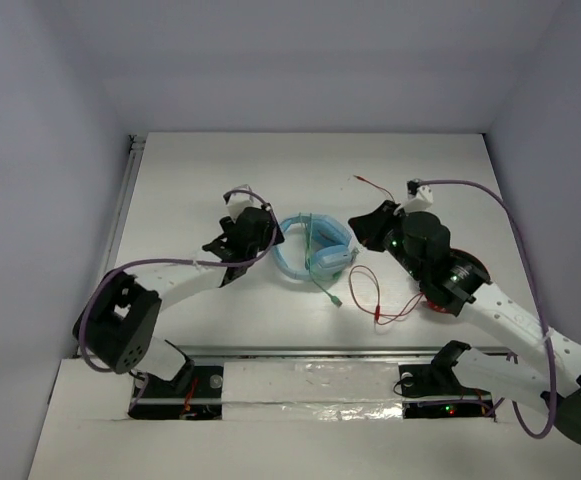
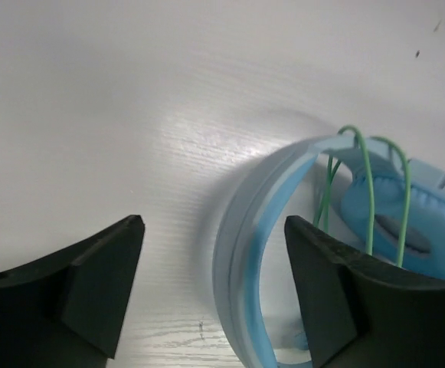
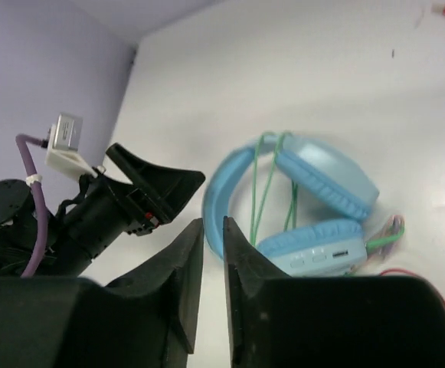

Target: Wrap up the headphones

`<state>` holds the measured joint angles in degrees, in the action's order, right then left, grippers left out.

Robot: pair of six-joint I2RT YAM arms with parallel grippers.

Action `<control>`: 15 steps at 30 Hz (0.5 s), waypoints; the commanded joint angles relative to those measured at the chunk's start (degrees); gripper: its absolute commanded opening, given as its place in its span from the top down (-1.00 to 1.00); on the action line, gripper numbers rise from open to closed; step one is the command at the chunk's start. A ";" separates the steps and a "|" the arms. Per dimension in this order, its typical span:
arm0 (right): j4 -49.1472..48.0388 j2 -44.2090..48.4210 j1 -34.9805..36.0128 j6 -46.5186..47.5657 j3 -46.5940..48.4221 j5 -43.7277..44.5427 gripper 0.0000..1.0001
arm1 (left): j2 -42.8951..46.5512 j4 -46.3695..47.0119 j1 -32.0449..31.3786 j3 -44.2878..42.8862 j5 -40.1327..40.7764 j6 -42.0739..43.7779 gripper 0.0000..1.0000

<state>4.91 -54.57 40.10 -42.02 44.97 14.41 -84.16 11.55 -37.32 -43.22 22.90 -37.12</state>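
With the left fingers (image 2: 99, 284) apart astride the headband (image 2: 237, 253) of the light blue padded over-ear headphones (image 2: 417, 222) and the right fingers (image 3: 178, 264) nearly together well above and away from them, a nudge could shed the loose pale green cable loops (image 2: 369, 199).

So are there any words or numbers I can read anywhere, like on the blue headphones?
No text can be read in any view.
headphones: tiny marks by the buttons on the lower ear cup, too small and blurred to read.
white connector block on the left arm: no writing shows.
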 commanded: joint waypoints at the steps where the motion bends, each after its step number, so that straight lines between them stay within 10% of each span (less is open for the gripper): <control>1: -0.43 2.88 0.07 6.85 6.08 5.18 0.53 | 6.36 -1.62 3.12 -1.16 1.37 0.65 -0.48; 8: 1.16 9.90 0.07 12.14 10.05 15.01 -0.51 | 21.48 -6.36 3.13 -7.30 -0.74 5.56 -0.89; 9: 0.46 12.53 0.07 12.14 9.87 17.38 -0.99 | 24.71 -6.80 3.13 -8.01 -0.92 6.35 -0.98; 15: -1.38 18.79 0.07 17.14 8.82 30.06 -0.99 | 34.05 -11.28 3.66 -13.45 1.36 11.72 -0.98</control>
<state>5.85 -37.65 40.10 -29.39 52.42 35.94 -53.43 3.05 -34.02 -53.08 22.83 -29.56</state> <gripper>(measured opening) 0.994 0.990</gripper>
